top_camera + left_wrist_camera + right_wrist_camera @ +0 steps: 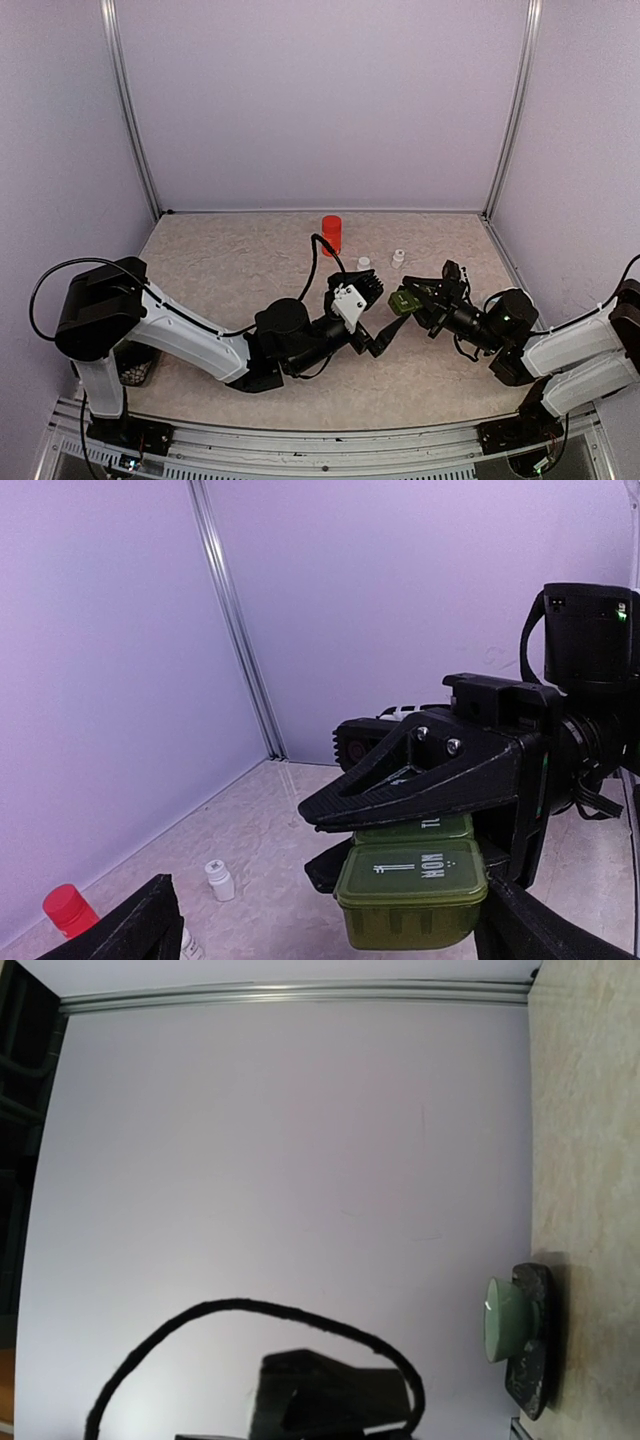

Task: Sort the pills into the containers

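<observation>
Right tool on containers — "MON" lid

The dark green strip of containers is hanging above the counter, lids shut, lettered tops showing, clamped in the right gripper.

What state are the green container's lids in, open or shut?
Shut, as far as shown: the containers show two lids lying flat; the third is hidden.
</observation>
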### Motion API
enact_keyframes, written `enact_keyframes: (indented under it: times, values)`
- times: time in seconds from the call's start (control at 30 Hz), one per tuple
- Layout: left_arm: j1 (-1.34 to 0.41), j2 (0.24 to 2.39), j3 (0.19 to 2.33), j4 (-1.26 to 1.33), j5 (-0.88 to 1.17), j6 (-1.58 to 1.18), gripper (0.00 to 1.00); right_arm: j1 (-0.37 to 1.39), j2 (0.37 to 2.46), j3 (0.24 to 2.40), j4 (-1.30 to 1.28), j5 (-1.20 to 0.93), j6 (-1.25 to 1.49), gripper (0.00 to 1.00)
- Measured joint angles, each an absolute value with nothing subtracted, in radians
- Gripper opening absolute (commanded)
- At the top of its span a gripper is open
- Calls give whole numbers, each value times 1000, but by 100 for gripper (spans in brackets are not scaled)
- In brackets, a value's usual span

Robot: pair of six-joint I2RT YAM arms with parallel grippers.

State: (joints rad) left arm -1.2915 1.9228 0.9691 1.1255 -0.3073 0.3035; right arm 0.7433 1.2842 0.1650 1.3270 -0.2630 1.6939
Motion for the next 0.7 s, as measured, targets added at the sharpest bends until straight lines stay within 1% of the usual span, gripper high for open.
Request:
enact_keyframes:
  times: [0.3,0.5,0.7]
  values:
    - [-1302,1923,969,1129,-325,318,99,743,1200,165,1194,-229,1676,6]
    - [-1319,1875,991,1327,-326,308,99,736,1166,132,921,-190,1612,6]
    - [-1322,1858,1003,1386,-331,294,99,734,1159,131,847,-182,1589,6]
